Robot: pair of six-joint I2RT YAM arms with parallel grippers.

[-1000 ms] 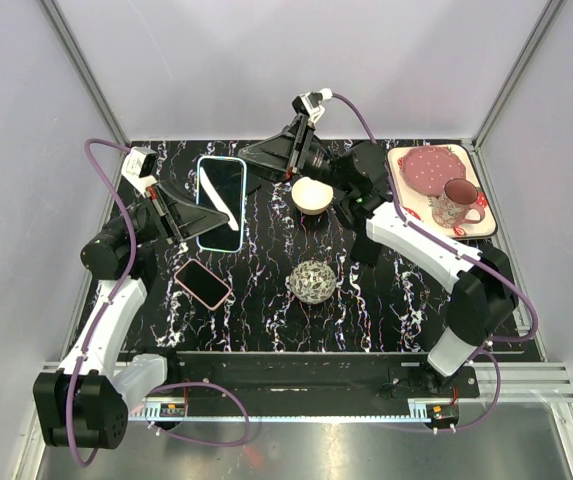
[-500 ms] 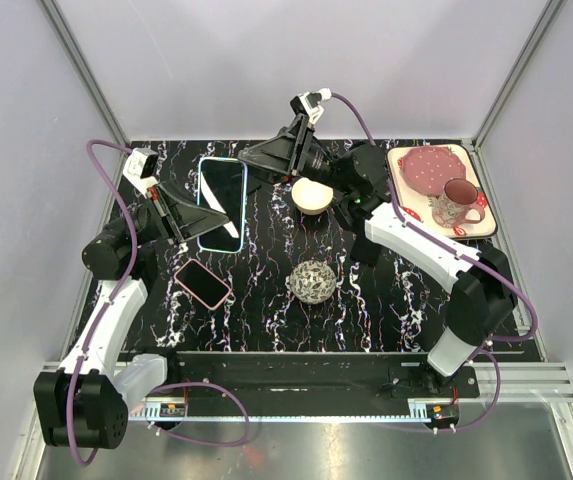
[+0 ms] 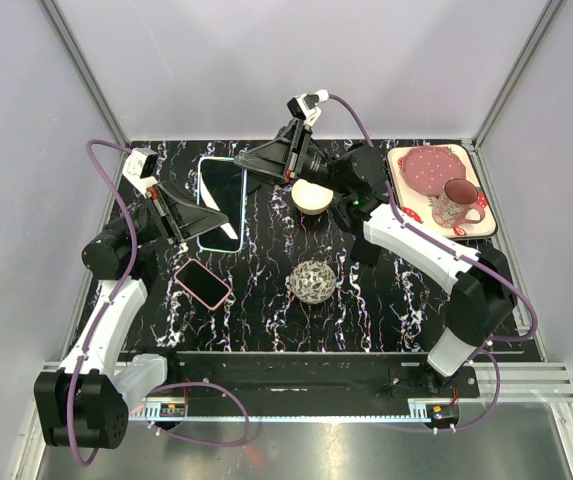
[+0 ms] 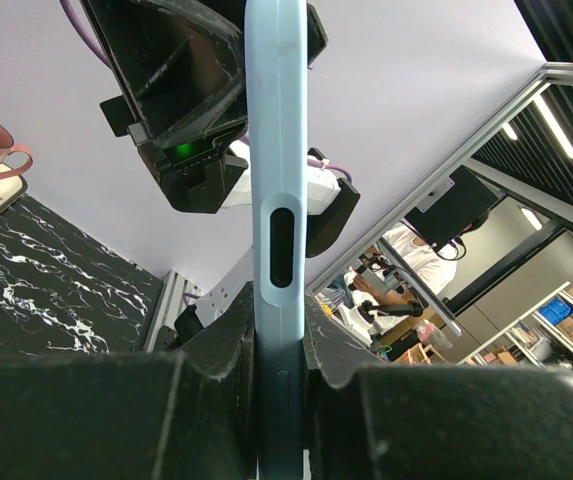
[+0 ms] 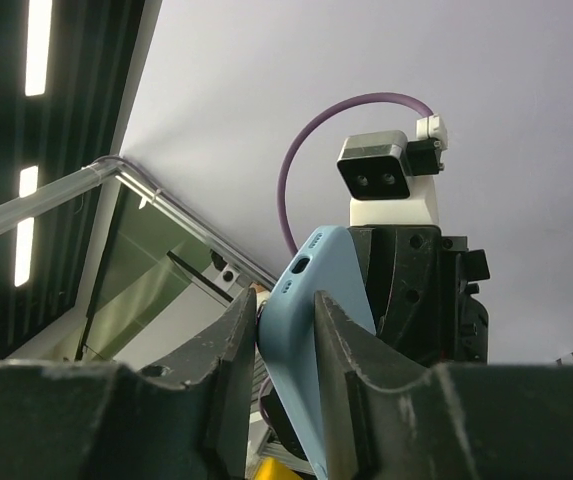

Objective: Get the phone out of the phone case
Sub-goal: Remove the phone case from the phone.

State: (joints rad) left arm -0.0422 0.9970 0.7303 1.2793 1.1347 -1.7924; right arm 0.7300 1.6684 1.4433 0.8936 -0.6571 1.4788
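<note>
The phone, dark screen up, sits in its light blue case (image 3: 221, 195) and is held above the black marbled table at the back left. My left gripper (image 3: 198, 215) is shut on the case's long left edge; in the left wrist view the case (image 4: 278, 200) stands edge-on between the fingers (image 4: 278, 345). My right gripper (image 3: 244, 160) is closing on the case's far right corner; in the right wrist view the port end of the case (image 5: 321, 290) sits between the fingers (image 5: 286, 320).
A pink phone-shaped item (image 3: 203, 283) lies on the table below the left gripper. A white bowl (image 3: 312, 195) and a silver wire ball (image 3: 313, 281) sit mid-table. A tray (image 3: 403, 160) with a pink plate and a mug (image 3: 456, 203) is at the back right.
The right arm has shifted slightly to the left at the case's far corner. The left gripper and the cased phone have barely moved.
</note>
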